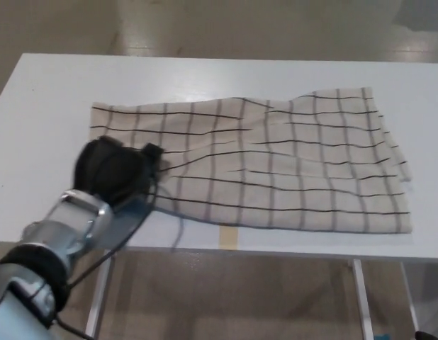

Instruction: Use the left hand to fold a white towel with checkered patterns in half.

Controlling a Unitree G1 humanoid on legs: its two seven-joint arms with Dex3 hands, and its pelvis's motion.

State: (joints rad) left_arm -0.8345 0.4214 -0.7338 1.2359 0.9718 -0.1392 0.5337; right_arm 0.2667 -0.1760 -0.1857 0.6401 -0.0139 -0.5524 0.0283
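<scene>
Spanning nearly the whole frame, a white rectangular bench [49, 92] on pale metal legs carries the work, w/ a glossy tan floor [205, 25] visible beyond its far edge and below the near one. Spread across the bench's middle and right is the off-white cloth towel w/ a thin black checkered grid [290, 163]; it lies mostly flat but rumpled, w/ creases running from its near-left corner toward the centre, and its right edge shows doubled, slightly uneven layers. Near long edge sits just inside the bench's front edge; far-left corner lies flat on the bench top. Entering from lower left, a silver-and-black robot forearm [59, 241] w/ a dark cable looping beneath it reaches up to the towel's near-left corner. At that corner the black left robot hand [116, 170] sits curled over the fabric, fingers drawn in tight, knuckles up; the cloth bunches and wrinkles right beside it, so it appears clenched on the towel corner, tho the actual contact is hidden under the hand. A small strip of tan tape [228, 236] marks the bench's front edge, centre.
</scene>
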